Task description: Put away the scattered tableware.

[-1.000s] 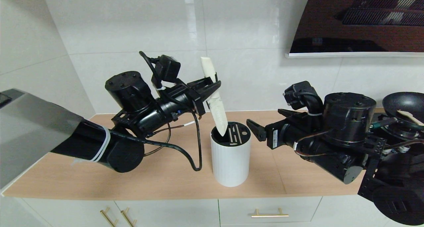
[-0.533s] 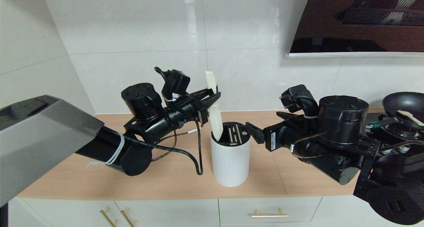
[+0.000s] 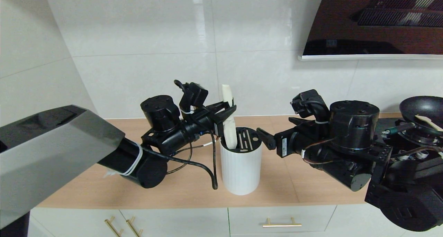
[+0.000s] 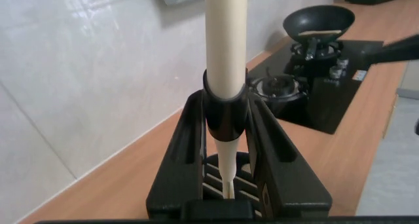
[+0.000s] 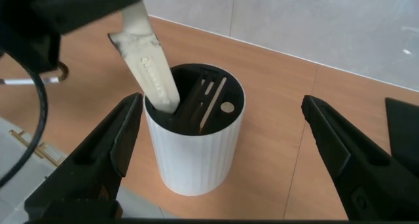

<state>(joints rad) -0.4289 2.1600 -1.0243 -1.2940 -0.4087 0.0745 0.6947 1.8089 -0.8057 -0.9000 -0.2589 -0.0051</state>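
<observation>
A white knife (image 3: 228, 129) with a cream handle stands tilted, its blade partly sunk into the black slotted top of a white cylindrical holder (image 3: 241, 171) on the wooden counter (image 3: 173, 185). My left gripper (image 3: 226, 111) is shut on the knife's handle just above the holder's rim. The left wrist view shows the handle (image 4: 226, 40) clamped in my left gripper (image 4: 226, 109), the holder (image 4: 216, 179) below. My right gripper (image 3: 277, 127) hangs open just right of the holder. In the right wrist view its fingers (image 5: 98, 158) flank the holder (image 5: 196, 152), with the blade (image 5: 150, 60) entering the left slot.
A black pan (image 3: 422, 109) sits on a stove at the counter's right end, also seen as a pan (image 4: 317, 18) in the left wrist view. A dark range hood (image 3: 373, 22) hangs above it. The tiled wall is close behind, and drawers with brass handles (image 3: 281, 224) are below.
My left gripper has come down and slightly right, pushing the knife blade deeper into the holder. My right gripper has edged a little toward the holder and stayed open.
</observation>
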